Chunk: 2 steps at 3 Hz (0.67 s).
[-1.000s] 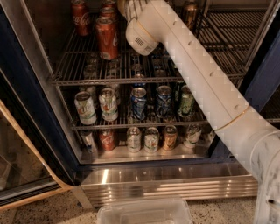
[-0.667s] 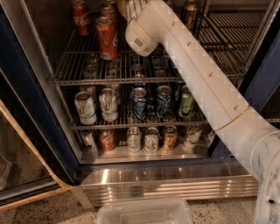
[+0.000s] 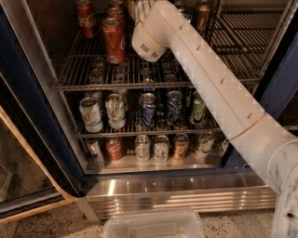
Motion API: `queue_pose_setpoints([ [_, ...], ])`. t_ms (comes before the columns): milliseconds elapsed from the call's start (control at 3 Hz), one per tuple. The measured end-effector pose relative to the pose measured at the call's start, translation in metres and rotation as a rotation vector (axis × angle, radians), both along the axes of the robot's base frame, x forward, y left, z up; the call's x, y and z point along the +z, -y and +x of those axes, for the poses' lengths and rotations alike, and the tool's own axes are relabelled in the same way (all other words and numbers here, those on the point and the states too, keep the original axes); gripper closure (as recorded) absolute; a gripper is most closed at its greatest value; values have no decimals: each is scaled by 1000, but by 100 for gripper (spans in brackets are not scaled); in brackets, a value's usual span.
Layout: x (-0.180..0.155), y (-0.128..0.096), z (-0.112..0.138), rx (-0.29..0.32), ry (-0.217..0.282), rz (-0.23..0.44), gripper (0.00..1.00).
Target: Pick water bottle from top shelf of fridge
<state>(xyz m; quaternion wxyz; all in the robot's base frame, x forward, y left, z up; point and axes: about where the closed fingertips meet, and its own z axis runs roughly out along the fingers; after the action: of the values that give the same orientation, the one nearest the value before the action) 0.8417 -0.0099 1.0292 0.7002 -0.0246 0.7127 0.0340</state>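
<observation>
Pincer: the pincer (image 3: pixel 141 6) sits at the top edge of the view, deep in the fridge (image 3: pixel 46 130) on the end of the white arm (image 3: pixel 219 97). Cropped, so I cannot tell whether it is open, shut or holding anything.
Water bottle: not seen; I cannot tell where it is.
Done: reach into the fridge, judging by the arm's stretch.
Left: letting go of anything held, and withdrawal.
Top shelf: the top shelf (image 3: pixel 237 46), a wire rack, lies just below the pincer, with red cola cans (image 3: pixel 114 39) to its left.
Lower racks: the lower racks (image 3: pixel 139 134), well below the pincer, carry rows of cans (image 3: pixel 148 109).
Room: steel base panel (image 3: pixel 177 195), clear tub (image 3: pixel 153 225) and speckled floor (image 3: pixel 46 223) far below; glass door (image 3: pixel 23 176) down to the left.
</observation>
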Motion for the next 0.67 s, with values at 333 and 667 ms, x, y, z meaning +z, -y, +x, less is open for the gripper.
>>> queue_pose_setpoints([
  [333,-1,7,-2,-35,1,-11,39],
  [667,-1,7,-2,-35,1,-11,40],
])
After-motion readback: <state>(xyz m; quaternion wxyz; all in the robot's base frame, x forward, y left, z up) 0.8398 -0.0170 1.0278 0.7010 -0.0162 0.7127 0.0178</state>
